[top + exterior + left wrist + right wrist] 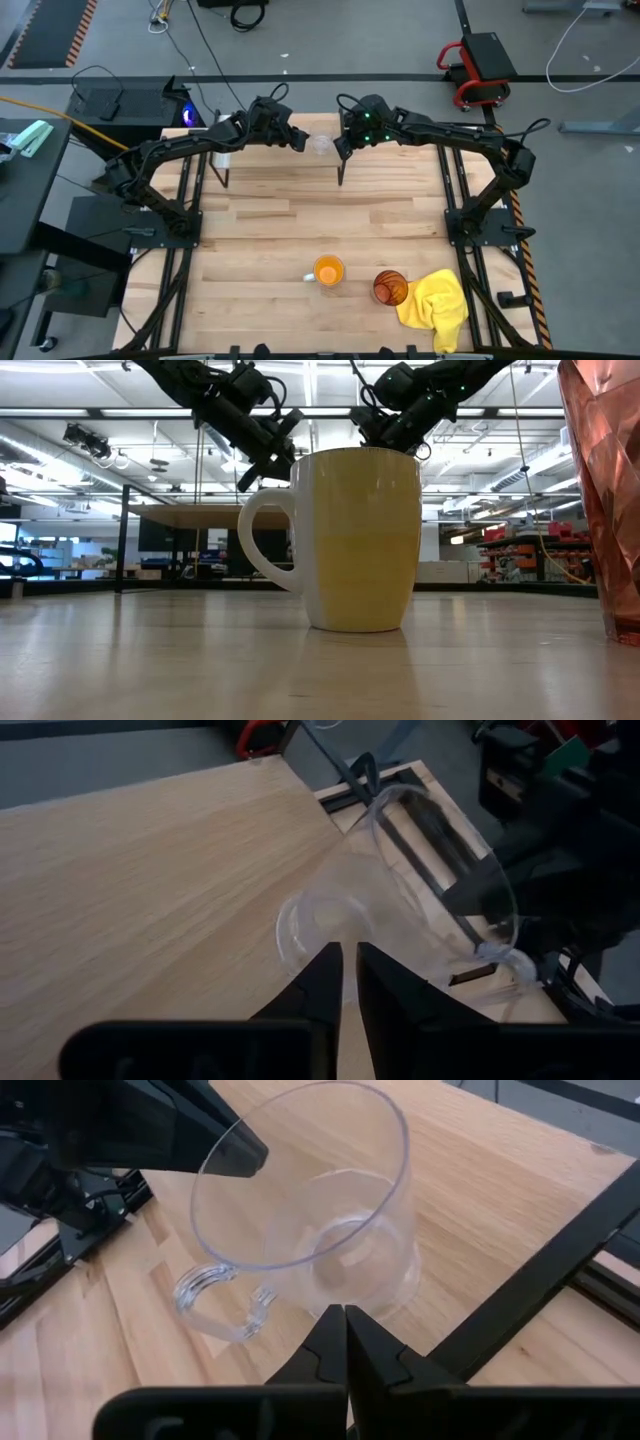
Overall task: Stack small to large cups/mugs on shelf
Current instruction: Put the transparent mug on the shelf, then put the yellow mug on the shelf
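The small clear glass cup [320, 145] stands upright on the light-wood shelf [150, 890] at the table's far edge. Its mouth faces up and its base [320, 925] is down on the shelf. My left gripper [347, 960] is almost shut, with only a thin slit between the fingers, just behind the base. My right gripper [346, 1318] is shut, its tips by the cup's lower wall. The cup's handle [215, 1300] points sideways toward the table's near side. The orange mug [328, 270] and the amber tumbler [390, 288] stand upright near the table's near edge. My left gripper has its nearly shut fingertips [330, 960] right at the cup's base edge, coming from the table's left. I cannot tell whether they touch it. My right gripper has its shut fingertips [335, 1325] at the cup's wall near the base [360, 1295], coming from the right. I cannot tell whether they touch.
A yellow cloth [440, 305] lies crumpled beside the tumbler at the near right. The shelf's thin black legs [225, 175] stand on the tabletop. A black frame rail [540, 1270] runs along the shelf's side. The middle of the plank table [320, 215] holds nothing.
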`<state>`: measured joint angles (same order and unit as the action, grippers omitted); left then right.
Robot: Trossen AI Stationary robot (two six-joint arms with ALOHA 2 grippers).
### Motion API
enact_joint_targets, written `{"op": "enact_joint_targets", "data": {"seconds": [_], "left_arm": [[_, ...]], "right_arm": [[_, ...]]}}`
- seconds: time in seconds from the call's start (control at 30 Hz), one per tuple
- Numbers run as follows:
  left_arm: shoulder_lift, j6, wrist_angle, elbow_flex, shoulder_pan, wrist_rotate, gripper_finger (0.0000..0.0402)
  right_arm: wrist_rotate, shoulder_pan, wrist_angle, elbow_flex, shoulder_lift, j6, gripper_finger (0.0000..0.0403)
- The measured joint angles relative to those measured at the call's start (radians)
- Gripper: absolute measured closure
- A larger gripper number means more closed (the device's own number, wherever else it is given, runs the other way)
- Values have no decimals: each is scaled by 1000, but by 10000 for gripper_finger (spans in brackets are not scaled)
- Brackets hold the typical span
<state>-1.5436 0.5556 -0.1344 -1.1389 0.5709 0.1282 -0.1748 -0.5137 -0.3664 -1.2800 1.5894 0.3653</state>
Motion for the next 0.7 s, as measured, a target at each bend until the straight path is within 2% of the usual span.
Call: {"op": "enact_joint_targets", "data": {"seconds": [0.1,0.3,0.5,0.7], "left_arm": [[0,0,-11,0,0,3,356],[6,12,-26,0,0,74,360],[70,10,-92,0,-5,79,367],[172,2,-252,-2,-46,79,361]], "right_arm": [[-11,5,-1,0,-1,0,402],[-16,19,-76,0,-66,-7,402],[-14,47,-246,0,-222,-11,401],[-14,80,-363,0,-383,38,392]]}}
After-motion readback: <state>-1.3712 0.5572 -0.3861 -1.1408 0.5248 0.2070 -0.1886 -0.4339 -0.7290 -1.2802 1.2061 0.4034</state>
